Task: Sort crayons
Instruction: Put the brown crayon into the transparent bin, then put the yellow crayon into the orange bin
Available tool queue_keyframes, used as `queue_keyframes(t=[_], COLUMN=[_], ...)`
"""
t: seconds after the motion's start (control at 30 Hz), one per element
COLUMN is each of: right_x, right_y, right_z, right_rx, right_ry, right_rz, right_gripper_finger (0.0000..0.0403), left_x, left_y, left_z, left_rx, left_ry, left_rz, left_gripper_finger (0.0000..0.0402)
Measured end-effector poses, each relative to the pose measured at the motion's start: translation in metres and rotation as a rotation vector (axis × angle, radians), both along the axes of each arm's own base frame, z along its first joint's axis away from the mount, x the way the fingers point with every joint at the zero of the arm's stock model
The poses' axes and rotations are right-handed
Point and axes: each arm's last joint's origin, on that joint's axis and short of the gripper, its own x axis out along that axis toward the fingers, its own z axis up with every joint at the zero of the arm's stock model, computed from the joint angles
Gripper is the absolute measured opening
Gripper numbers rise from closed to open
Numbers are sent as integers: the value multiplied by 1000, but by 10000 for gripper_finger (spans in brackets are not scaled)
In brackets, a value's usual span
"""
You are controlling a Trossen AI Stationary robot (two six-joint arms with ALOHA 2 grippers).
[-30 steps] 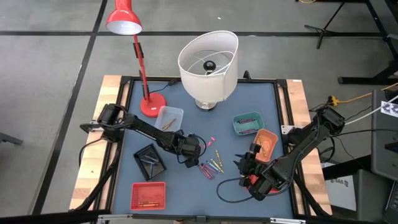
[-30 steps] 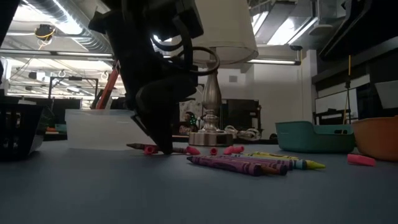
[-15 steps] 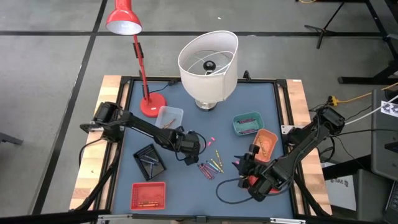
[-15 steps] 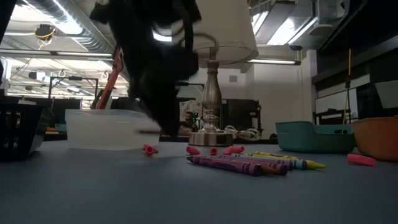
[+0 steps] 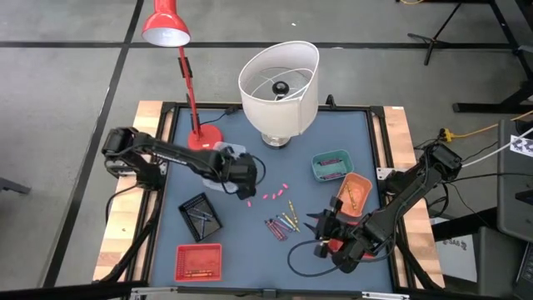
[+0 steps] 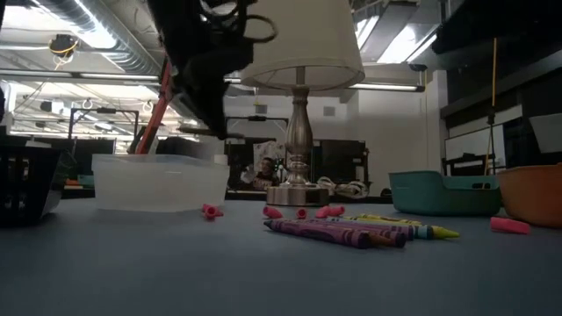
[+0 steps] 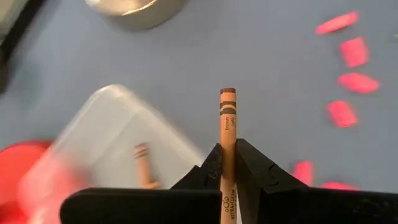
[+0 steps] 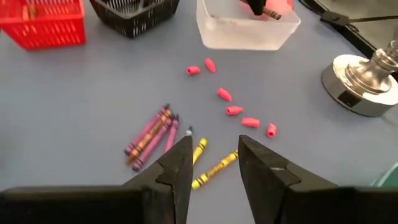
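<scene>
Brown crayon (image 7: 227,127) clenched in left gripper (image 7: 227,167), long axis toward clear tray (image 5: 226,155) at eleven o'clock; right gripper (image 8: 214,165) released.

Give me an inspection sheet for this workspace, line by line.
Surface: blue table top, wooden strips along both sides.
Job's things: loose crayons mid-table; pink pieces strewn beside them; one brown crayon held.
Containers: clear tray, black basket, red basket, teal tray, orange tray.
Clutter: red desk lamp, white shaded lamp.
Grippers: left claw shut on brown crayon beside clear tray; right claw open, empty, near loose crayons.
Cables: yellow cable off the table's right.
Surroundings: grey floor, workshop room.
</scene>
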Motion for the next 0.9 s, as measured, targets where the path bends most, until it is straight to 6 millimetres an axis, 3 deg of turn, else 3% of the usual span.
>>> queue_keyframes(t=[0.23, 0.4, 0.6, 0.9], right_x=[5, 15, 30, 44], right_y=[0, -12, -31, -54], right_z=[4, 4, 1, 0], right_rx=[4, 97, 244, 271], right_ry=[-79, -105, -47, -31], right_rz=[-42, -140, -208, -276], right_gripper_finger=[127, 127, 127, 127], left_x=[-19, -21, -21, -21], left_y=[23, 32, 35, 33], left_z=[-3, -5, -5, -5], left_rx=[28, 27, 26, 23], left_ry=[197, 225, 221, 221], left_rz=[89, 121, 132, 125], left_gripper_finger=[5, 5, 19, 66])
